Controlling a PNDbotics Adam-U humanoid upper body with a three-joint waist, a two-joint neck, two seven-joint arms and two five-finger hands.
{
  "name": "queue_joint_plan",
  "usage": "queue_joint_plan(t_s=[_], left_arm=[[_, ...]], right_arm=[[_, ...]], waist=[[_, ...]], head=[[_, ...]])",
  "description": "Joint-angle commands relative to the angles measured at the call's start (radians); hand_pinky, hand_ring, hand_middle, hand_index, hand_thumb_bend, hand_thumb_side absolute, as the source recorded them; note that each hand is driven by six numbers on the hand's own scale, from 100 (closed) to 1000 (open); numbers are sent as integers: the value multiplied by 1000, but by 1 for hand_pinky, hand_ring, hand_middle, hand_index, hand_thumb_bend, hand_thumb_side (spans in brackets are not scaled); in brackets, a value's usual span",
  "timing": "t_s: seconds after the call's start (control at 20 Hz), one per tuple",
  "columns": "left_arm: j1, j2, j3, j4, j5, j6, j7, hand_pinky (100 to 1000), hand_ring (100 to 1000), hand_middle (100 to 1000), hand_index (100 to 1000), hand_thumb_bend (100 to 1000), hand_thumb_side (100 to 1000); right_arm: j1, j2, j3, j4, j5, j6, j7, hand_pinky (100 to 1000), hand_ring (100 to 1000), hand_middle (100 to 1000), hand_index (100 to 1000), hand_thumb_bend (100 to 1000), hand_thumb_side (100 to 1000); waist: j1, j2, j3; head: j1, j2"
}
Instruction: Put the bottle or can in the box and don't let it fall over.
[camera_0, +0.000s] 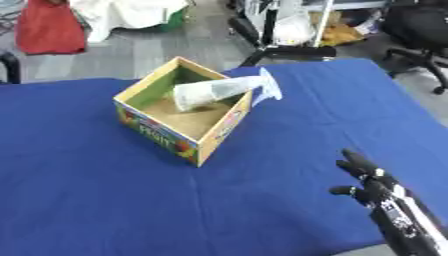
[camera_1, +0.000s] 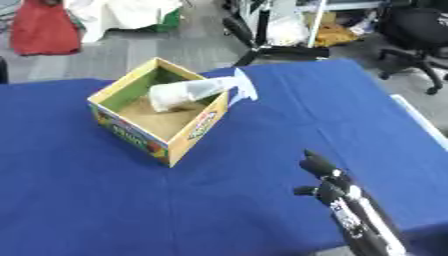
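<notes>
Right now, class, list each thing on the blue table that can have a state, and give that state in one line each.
Spray bottle: tipped over, lying tilted, base down in the box, nozzle end over the rim.
Box: open at the top, upright on the table, holding the bottle's lower part.
Right hand: open, fingers up, holding nothing, near the lower right corner.
Left hand: not in view.

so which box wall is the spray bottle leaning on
The back-right wall, near the box's right corner; the spray bottle lies tilted across its rim, head sticking outside.
</notes>
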Motion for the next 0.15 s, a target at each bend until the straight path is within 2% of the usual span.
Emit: queue_joint_plan(t_s=[0.05,0.15], left_arm=[[18,-140,20,-1,4,2,35,550,639,610,854,335,704],[13,-204,12,40,8,2,34,546,634,606,853,323,703]], right_arm=[[5,0,-5,-17,4,-1,-4,734,1000,1000,920,100,703],[6,1,-2,-17,3,1,-2,734,1000,1000,920,100,701]], waist=[[2,-10,9],[1,-14,20]], head=[[34,16],[61,30]])
